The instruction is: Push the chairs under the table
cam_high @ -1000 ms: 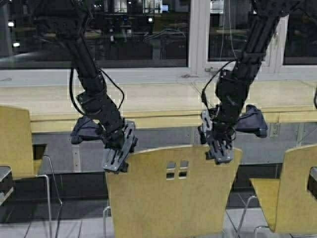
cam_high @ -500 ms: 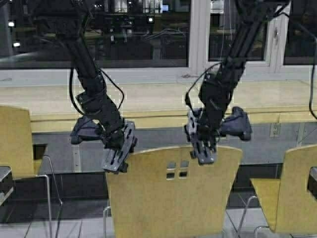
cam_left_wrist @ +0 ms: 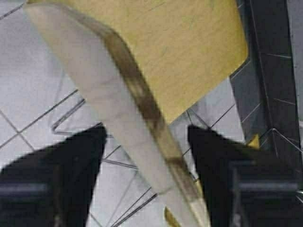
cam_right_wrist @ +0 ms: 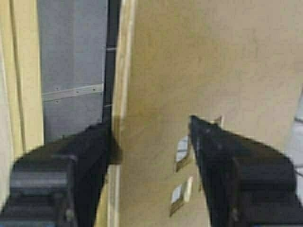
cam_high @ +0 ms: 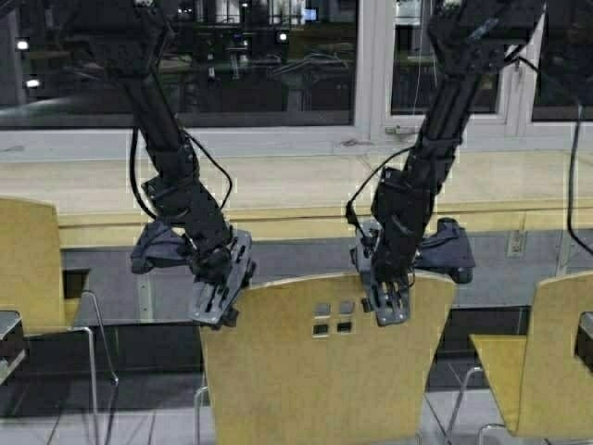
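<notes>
The long pale beige counter-like table [cam_high: 306, 190] runs ahead of me under the window, and the mustard-yellow moulded chair [cam_high: 324, 371] with four square cutouts stands short of its front edge, not yet pushed under, I judge. My left gripper [cam_high: 222, 289] and right gripper [cam_high: 389, 295] both straddle its top rim, fingers apart. Flanking chairs remain too.

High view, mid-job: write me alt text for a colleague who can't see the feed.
Both robot arms reach down to the top edge of the middle chair's yellow back: the left hand at its left corner, the right hand open astride the edge beside the square cutouts. Beyond lies the long pale table under dark windows, with a matching chair at each side.
</notes>
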Available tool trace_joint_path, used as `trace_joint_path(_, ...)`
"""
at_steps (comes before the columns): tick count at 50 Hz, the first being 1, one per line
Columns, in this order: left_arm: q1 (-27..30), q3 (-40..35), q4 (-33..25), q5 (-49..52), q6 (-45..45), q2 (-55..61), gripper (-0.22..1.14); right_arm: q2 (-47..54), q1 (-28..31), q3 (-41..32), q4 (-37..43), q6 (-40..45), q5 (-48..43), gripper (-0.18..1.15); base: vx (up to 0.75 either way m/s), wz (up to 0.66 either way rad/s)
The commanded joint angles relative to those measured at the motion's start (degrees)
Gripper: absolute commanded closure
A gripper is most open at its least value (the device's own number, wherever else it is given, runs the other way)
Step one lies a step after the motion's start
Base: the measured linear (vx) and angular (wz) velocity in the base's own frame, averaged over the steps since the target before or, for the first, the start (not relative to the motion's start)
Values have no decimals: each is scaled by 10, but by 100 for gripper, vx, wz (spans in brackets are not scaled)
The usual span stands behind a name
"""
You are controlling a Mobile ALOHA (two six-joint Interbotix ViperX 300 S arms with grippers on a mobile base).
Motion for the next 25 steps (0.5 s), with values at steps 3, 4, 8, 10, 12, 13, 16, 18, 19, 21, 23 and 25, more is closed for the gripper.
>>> trace_joint_path(3, -1, -3, 0, 1, -1, -20, 2, -36, -3, 7, -7, -3, -5, 11, 1, 1)
trace_joint_path(4, -1, -2, 0, 1, -1, -22, 2, -41, -3, 11, -7, -4, -5, 11, 1, 1)
trace_joint_path(8, -1, -2, 0, 1, -1, -27, 2, -60, -3, 25, -7, -5, 4, 11, 1, 1)
trace_joint_path(10, -1, -4, 0, 2, -1, -30, 2, -69, -3, 33, -7, -6, 18, 11, 1, 1)
trace_joint_path(12, -1, -4, 0, 4, -2, -33, 2, -77, -3, 40, -7, -6, 33, 11, 1, 1)
trace_joint_path(13, -1, -4, 0, 4, -2, -33, 2, -82, -3, 44, -6, -7, 40, 11, 1, 1)
trace_joint_path(16, -1, -3, 0, 8, -3, -35, 2, -96, -3, 53, -5, -7, 62, 11, 1, 1)
trace_joint_path(18, -1, 0, 0, 10, -4, -37, 2, -103, -4, 58, -4, -9, 72, 11, 1, 1)
trace_joint_path(19, -1, 1, 0, 11, -4, -37, 2, -106, -4, 62, -4, -8, 77, 11, 1, 1)
trace_joint_path(21, -1, 2, 0, 14, -4, -37, 2, -113, -7, 68, -4, -11, 86, 11, 1, 1)
trace_joint_path(23, -1, 4, 0, 17, -4, -38, 2, -121, -9, 73, -3, -19, 93, 11, 2, 2)
trace_joint_path(25, -1, 6, 0, 22, -4, -40, 2, -132, -9, 83, -3, -26, 105, 11, 3, 3)
